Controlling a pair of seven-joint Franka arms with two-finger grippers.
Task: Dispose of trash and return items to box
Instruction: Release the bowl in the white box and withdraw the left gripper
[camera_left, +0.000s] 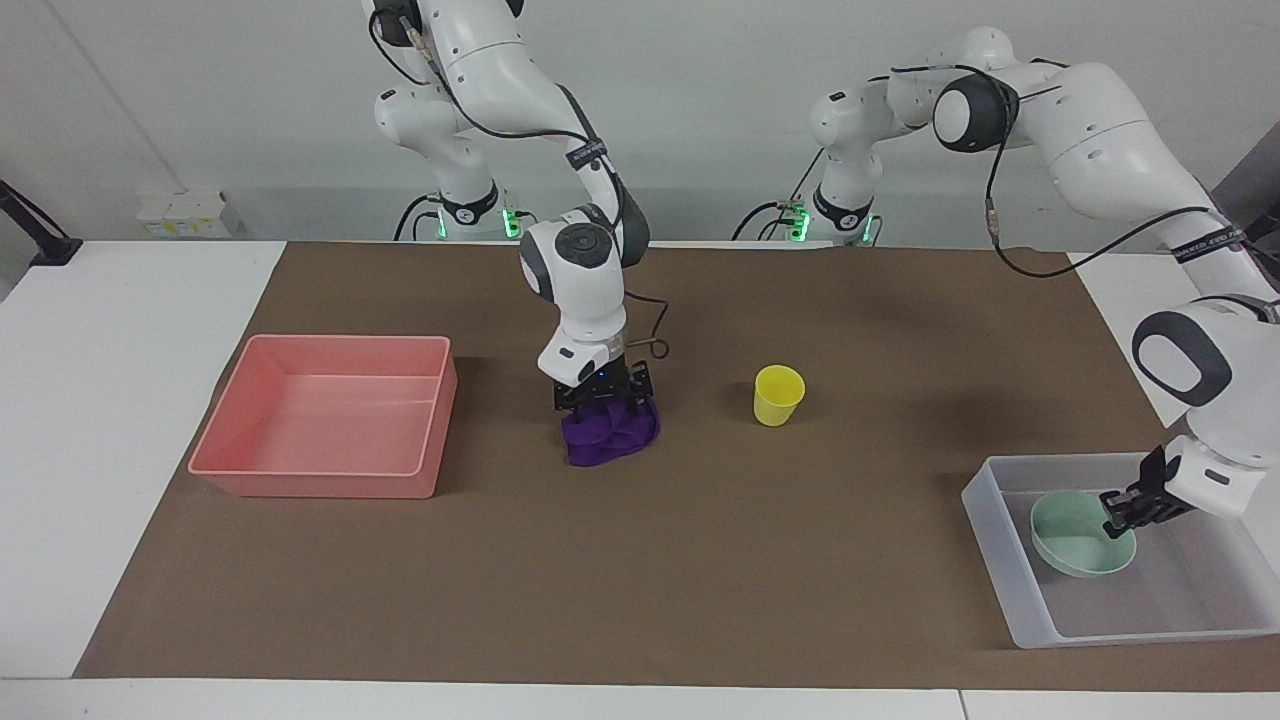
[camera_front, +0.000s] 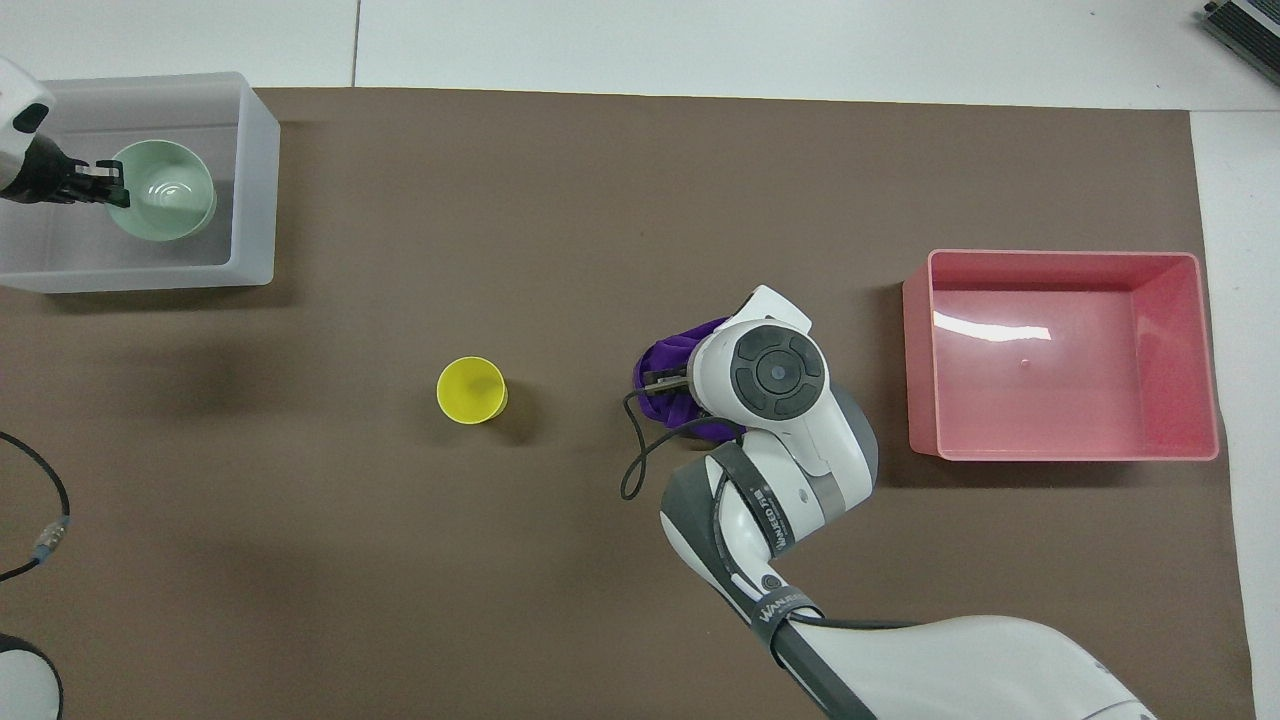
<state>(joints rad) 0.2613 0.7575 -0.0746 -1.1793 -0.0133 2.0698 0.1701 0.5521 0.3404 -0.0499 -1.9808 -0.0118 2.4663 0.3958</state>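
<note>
The purple cloth (camera_left: 610, 437) lies bunched on the brown mat at mid-table. My right gripper (camera_left: 603, 402) is down on top of the cloth; in the overhead view (camera_front: 668, 380) the arm hides most of the cloth (camera_front: 672, 350). The yellow cup (camera_left: 778, 395) stands upright on the mat beside the cloth, toward the left arm's end (camera_front: 470, 390). My left gripper (camera_left: 1120, 512) is shut on the rim of the mint-green bowl (camera_left: 1078, 538) and holds it low inside the translucent tray (camera_left: 985, 525). The left gripper (camera_front: 110, 190), the bowl (camera_front: 165, 190) and the tray (camera_front: 255, 200) also show from overhead.
A pink rectangular bin (camera_left: 320, 482) stands at the right arm's end of the mat, beside the cloth (camera_front: 1060, 452). A black cable loops from the right wrist over the mat (camera_front: 632, 470). White table borders the brown mat.
</note>
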